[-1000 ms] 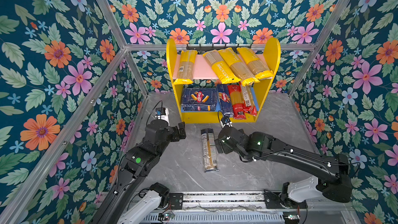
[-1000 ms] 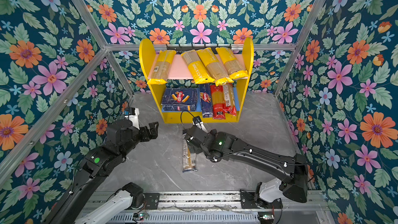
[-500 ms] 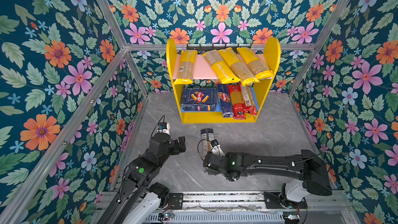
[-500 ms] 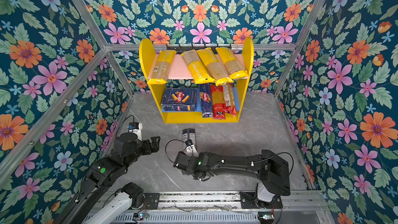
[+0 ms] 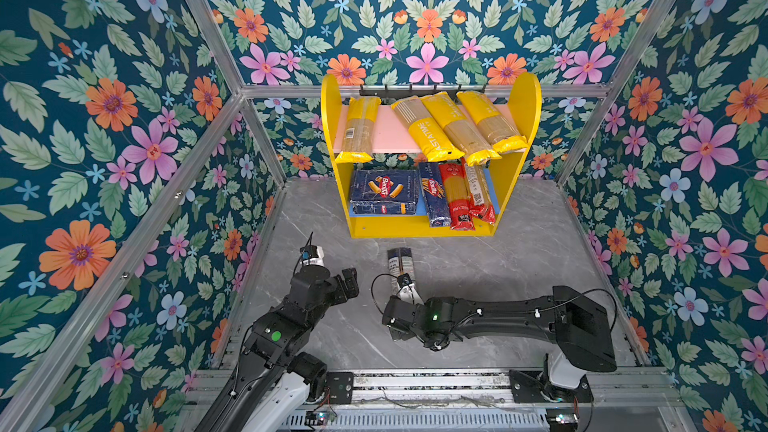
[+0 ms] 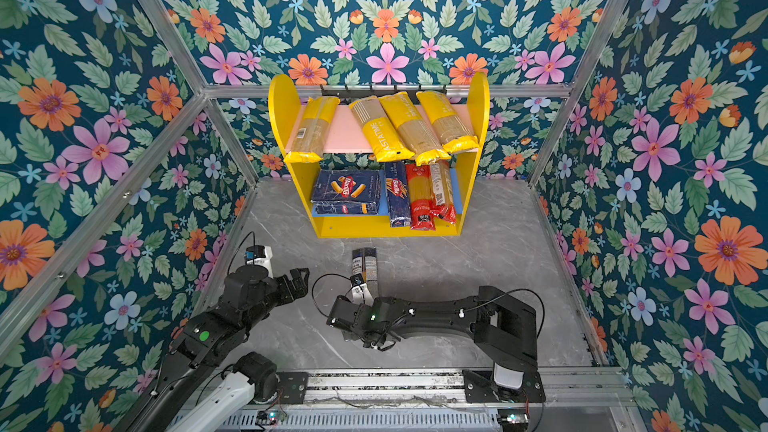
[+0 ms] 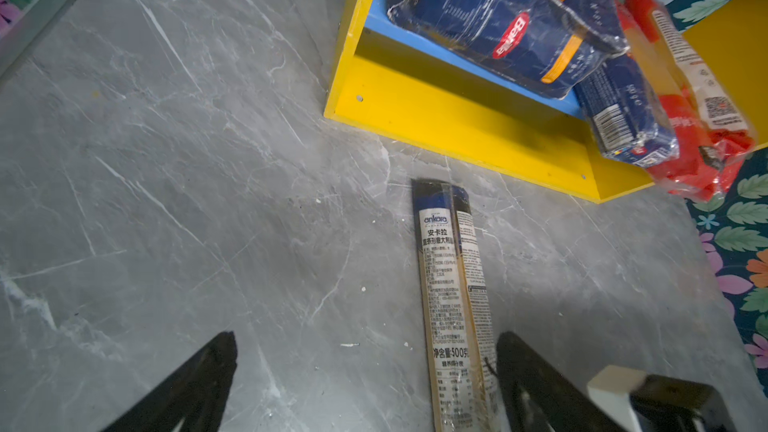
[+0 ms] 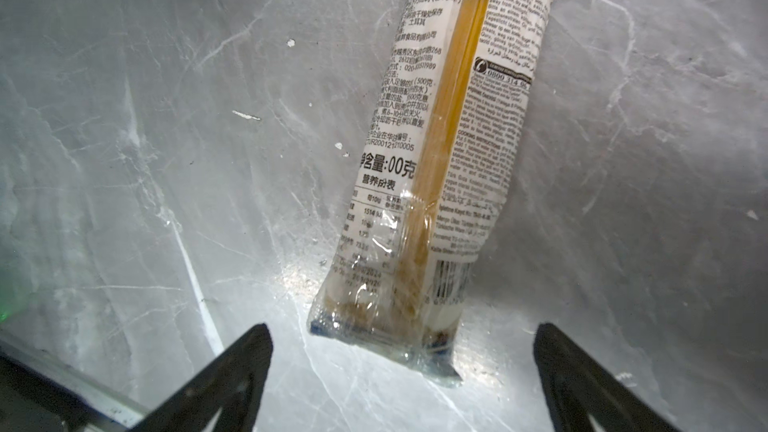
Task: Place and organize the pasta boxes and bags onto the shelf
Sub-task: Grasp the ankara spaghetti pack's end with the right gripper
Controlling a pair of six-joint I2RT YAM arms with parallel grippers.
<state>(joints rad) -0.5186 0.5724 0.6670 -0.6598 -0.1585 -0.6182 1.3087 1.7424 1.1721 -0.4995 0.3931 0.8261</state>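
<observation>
Bag (image 7: 446,284) labelled ankara (printed 500), Barilla boxes (image 5: 384,193) shelved, left end effector (image 7: 365,342) and right end effector (image 8: 401,330) released.

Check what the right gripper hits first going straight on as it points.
Probably the near end of the navy spaghetti bag, centred ahead of the open right gripper; depth is unclear, so it may meet the table first.

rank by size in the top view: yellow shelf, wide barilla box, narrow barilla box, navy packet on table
1. yellow two-tier shelf
2. wide dark blue Barilla box
3. narrow dark blue Barilla box
navy white-label packet: partly under the right arm, unranked
</observation>
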